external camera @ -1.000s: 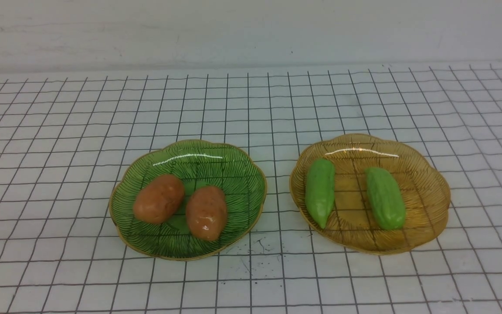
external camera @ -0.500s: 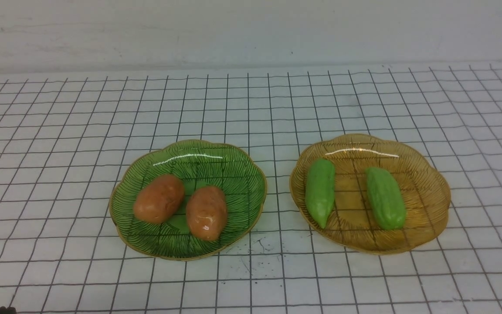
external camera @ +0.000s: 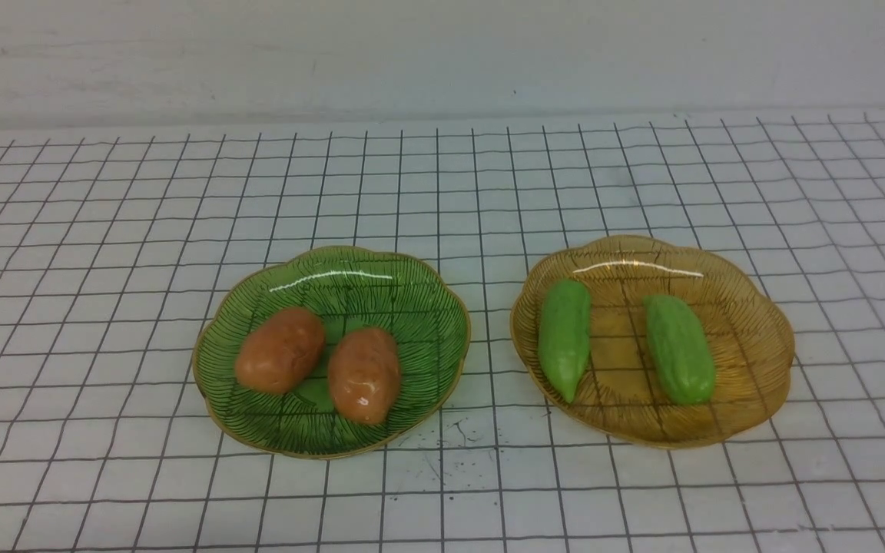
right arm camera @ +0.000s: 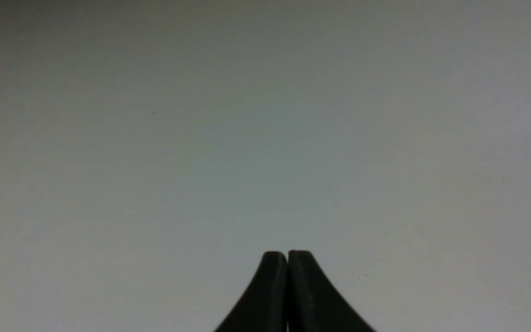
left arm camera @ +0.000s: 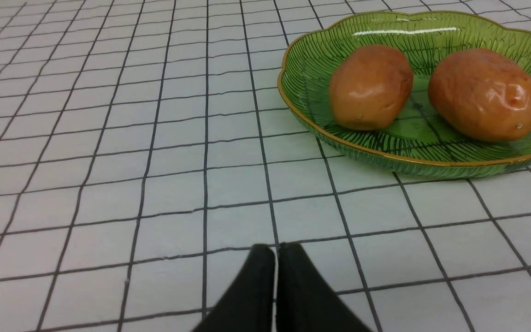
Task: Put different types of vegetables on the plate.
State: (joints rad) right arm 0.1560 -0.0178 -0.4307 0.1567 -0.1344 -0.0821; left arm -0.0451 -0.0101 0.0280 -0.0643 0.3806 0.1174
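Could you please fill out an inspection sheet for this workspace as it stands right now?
Surface: white table with a black grid; small dark specks near the front between the plates.
Job's things: two potatoes lie side by side on the green plate; two cucumbers lie apart on the amber plate. Each plate holds one type only.
Clutter: nothing seen.
Grippers: left gripper shut, empty, low over the table short of the green plate; right gripper shut, empty, facing a plain grey surface.
Cables: nothing seen.
Surroundings: plain pale wall behind the table.
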